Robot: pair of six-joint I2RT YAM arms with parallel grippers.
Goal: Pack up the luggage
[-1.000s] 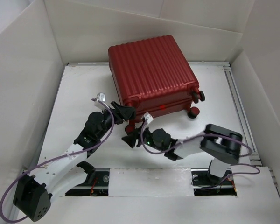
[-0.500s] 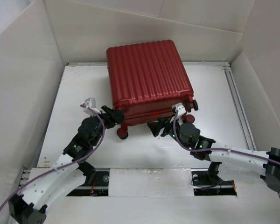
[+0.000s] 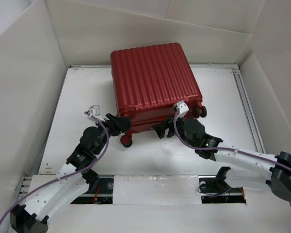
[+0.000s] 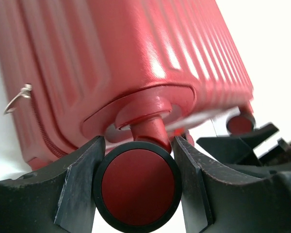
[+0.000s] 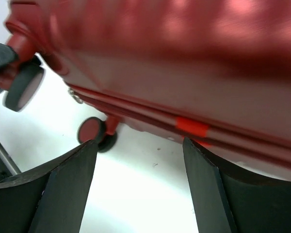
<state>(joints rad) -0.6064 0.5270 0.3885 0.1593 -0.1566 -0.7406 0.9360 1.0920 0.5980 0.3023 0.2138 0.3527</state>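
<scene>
The luggage (image 3: 153, 77) is a dark-red ribbed hard-shell suitcase lying flat and closed at the back of the table. My left gripper (image 3: 121, 124) is at its near-left corner, shut on a black-rimmed red wheel (image 4: 137, 187); that wheel fills the gap between both fingers. A lower wheel (image 3: 126, 141) rests on the table just below. My right gripper (image 3: 163, 130) sits at the middle of the suitcase's near edge and is open. In the right wrist view the gripper (image 5: 138, 145) has only bare table between its fingers, with the suitcase's seam (image 5: 191, 127) just ahead.
White cardboard walls (image 3: 19, 73) enclose the white table (image 3: 223, 97) on three sides. A metal rail (image 3: 247, 107) runs along the right edge. Two more wheels (image 3: 202, 110) stick out at the suitcase's near-right corner.
The suitcase has swung left and squared up to the back. My right arm has stretched forward to its near edge and its jaws have opened wider. The left gripper stayed on the wheel.
</scene>
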